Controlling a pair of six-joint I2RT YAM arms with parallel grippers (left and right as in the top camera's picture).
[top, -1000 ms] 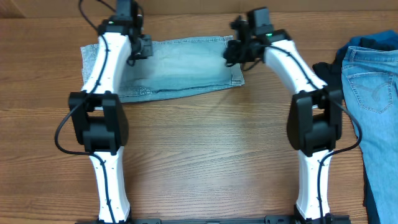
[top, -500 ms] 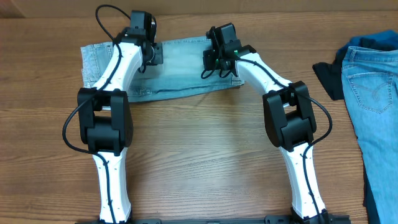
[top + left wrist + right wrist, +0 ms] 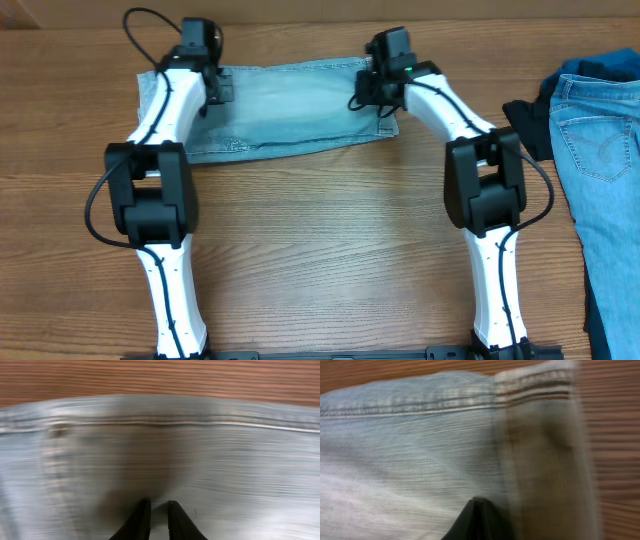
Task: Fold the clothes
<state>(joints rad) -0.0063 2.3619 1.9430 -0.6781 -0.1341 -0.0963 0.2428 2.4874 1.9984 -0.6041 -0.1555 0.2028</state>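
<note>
Tabletop (image 3: 320,250) of brown wood carries pale denim shorts (image 3: 290,110) and jeans (image 3: 605,170).

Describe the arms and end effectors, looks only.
Both alike: left arm and right arm have white link shells, bulky black joint housings and loose black cables looping outside. Left end effector and right end effector have black tapered fingers. No markings legible.

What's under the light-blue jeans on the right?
A darker blue garment pokes out past the top of the light-blue jeans, a black garment at their left edge. How far either runs beneath is covered.
</note>
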